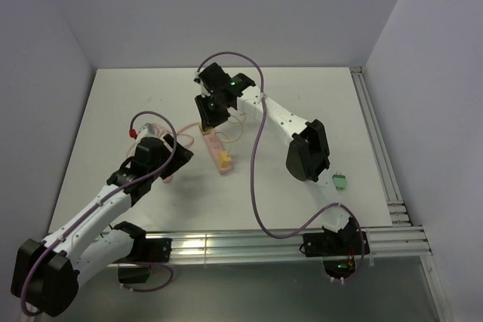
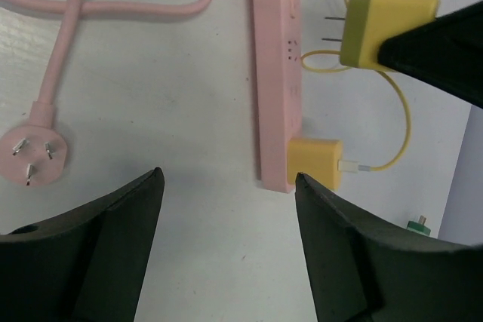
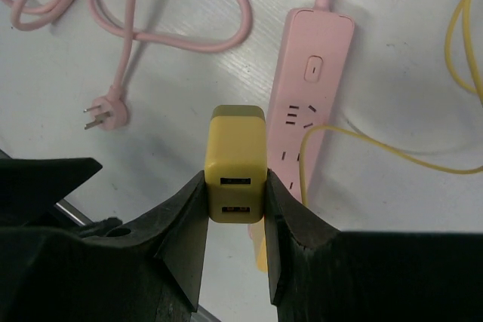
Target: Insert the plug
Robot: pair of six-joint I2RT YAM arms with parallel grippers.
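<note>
My right gripper (image 3: 235,186) is shut on a yellow two-prong USB plug (image 3: 236,160) and holds it just above the pink power strip (image 3: 311,111). In the left wrist view the plug (image 2: 385,28) has its prongs pointing at the strip (image 2: 273,73), a short gap from the free sockets. A second yellow adapter (image 2: 315,162) with a yellow cable sits in the strip's near end. My left gripper (image 2: 230,179) is open and empty over bare table, just short of that end. In the top view the right gripper (image 1: 207,120) hovers over the strip (image 1: 216,152).
The strip's pink cord loops to the left and ends in a loose three-pin plug (image 2: 34,152). A thin yellow cable (image 3: 392,152) curls right of the strip. A small green plug (image 1: 341,181) lies at the right. An aluminium rail (image 1: 287,243) lines the near edge.
</note>
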